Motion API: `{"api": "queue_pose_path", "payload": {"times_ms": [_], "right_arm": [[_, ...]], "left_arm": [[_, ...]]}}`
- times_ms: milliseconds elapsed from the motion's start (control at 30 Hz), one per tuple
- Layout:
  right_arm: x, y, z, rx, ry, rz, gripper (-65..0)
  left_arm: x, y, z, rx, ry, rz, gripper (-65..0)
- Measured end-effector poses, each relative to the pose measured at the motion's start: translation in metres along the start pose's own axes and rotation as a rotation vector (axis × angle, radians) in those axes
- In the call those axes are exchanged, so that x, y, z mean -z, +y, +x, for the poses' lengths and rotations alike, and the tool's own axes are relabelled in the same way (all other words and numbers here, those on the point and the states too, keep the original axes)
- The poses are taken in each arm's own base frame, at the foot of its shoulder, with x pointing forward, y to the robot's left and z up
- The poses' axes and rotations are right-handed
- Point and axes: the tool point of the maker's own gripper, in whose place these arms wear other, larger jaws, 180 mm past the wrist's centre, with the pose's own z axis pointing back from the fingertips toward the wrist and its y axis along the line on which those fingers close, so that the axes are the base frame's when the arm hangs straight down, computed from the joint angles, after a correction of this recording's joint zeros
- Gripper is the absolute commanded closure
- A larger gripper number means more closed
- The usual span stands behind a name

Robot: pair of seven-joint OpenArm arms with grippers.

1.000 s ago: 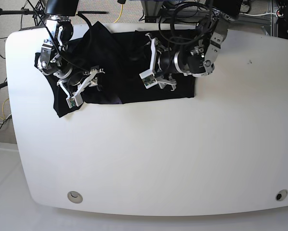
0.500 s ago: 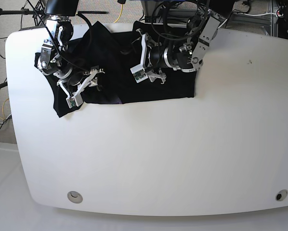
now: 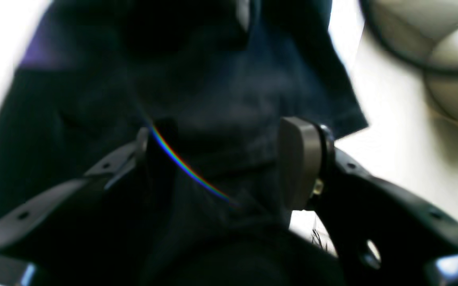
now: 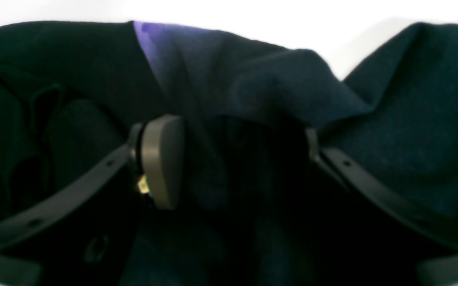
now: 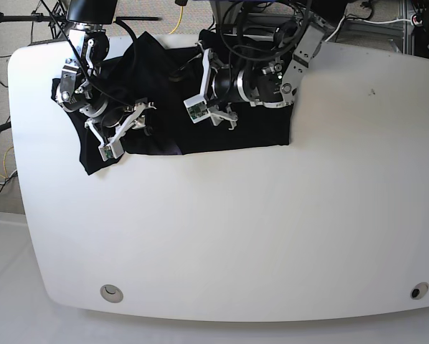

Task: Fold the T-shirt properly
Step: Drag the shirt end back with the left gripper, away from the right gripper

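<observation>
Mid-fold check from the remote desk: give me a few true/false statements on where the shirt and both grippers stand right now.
1. The black cloth T-shirt lies at the far side of the white table. True.
2. The left gripper is clamped shut on a sleeve. False: its jaws stand open, with cloth between them in the left wrist view.
3. The right gripper has open jaws over the shirt. True.
4. The T-shirt is folded into a neat square. False: it lies bunched and rumpled, with loose folds.
5. A sliver of purple print shows at a fold. True.
6. The near half of the table holds a second garment. False: none shows there.
</observation>
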Motion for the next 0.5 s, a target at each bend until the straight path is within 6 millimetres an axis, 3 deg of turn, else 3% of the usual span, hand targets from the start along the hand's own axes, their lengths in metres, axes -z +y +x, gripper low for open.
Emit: {"api": "queue_pose_path", "payload": {"times_ms": [300, 500], "right_arm": [[0.0, 0.0, 0.0, -0.001, 0.002, 0.0, -36.2], [0.0, 0.0, 0.0, -0.001, 0.001, 0.0, -36.2]], "left_arm": [[-0.007, 0.003, 0.018, 0.047, -0.033, 0.02, -37.5], [-0.02, 0.023, 0.009, 0.048, 0.015, 0.071, -37.5]]}}
